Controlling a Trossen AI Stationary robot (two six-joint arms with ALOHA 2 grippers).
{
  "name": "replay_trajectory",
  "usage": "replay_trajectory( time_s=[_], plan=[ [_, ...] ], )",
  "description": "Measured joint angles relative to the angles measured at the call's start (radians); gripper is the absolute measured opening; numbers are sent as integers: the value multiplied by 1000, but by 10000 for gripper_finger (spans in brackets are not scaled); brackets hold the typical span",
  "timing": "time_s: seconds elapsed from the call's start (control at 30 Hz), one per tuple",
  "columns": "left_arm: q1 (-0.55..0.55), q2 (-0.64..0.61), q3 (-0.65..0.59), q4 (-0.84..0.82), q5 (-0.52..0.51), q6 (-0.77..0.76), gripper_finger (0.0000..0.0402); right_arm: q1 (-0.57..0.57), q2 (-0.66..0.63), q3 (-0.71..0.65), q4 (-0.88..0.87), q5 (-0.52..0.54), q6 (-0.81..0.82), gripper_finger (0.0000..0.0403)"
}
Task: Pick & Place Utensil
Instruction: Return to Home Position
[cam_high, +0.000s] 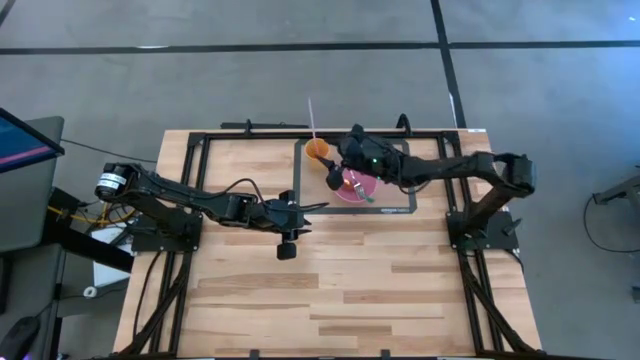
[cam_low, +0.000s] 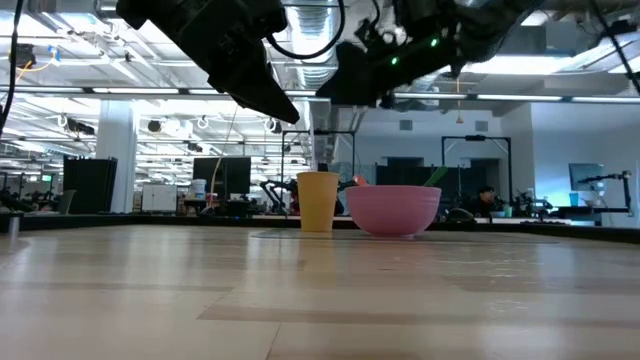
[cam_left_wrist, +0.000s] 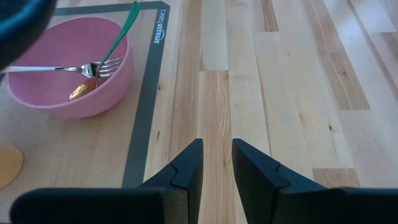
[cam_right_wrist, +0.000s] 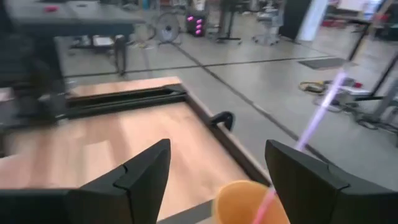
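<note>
The wooden table (cam_high: 350, 300) fills the middle of the high view. A see-through mat (cam_high: 308, 190) with a dark edge lies near the top middle of it. The yellow cup (cam_high: 318, 150) stands on the mat's upper left corner. The pink straw (cam_high: 312, 120) sticks up out of the cup and leans toward the top of the frame. The pink bowl (cam_high: 355, 188) sits on the mat just below and to the right of the cup. In the low view the cup is right beside the bowl, on its left, near the middle of the frame. Inside the bowl lie a silver fork (cam_left_wrist: 62, 68) and a spoon with a small orange head and a green handle (cam_left_wrist: 121, 34) that pokes over the rim. The right gripper (cam_right_wrist: 217, 144) comes in from the right side of the high view and hangs over the mat, just to the right of the cup. Its two fingers are spread wide apart and hold nothing. The left gripper (cam_left_wrist: 216, 144) reaches in from the left side of the high view. It hangs over bare wood just below the mat's lower left corner. Its fingers are pulled close together with only a thin gap, and nothing is between them.
</note>
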Motion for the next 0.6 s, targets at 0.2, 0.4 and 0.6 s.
replay_trajectory(
  time_s=[0.2, 0.4, 0.6],
  plan=[
    [0, 0, 0, 1, 0, 0, 86, 88, -111, 0, -130, 4, -61, 255],
    [0, -4, 0, 24, 0, 0, 86, 214, -247, 0, -250, 141, -184, 255],
    [0, -68, -1, 32, 0, -1, 86, 328, -390, 1, -403, 188, -230, 255]
  ],
)
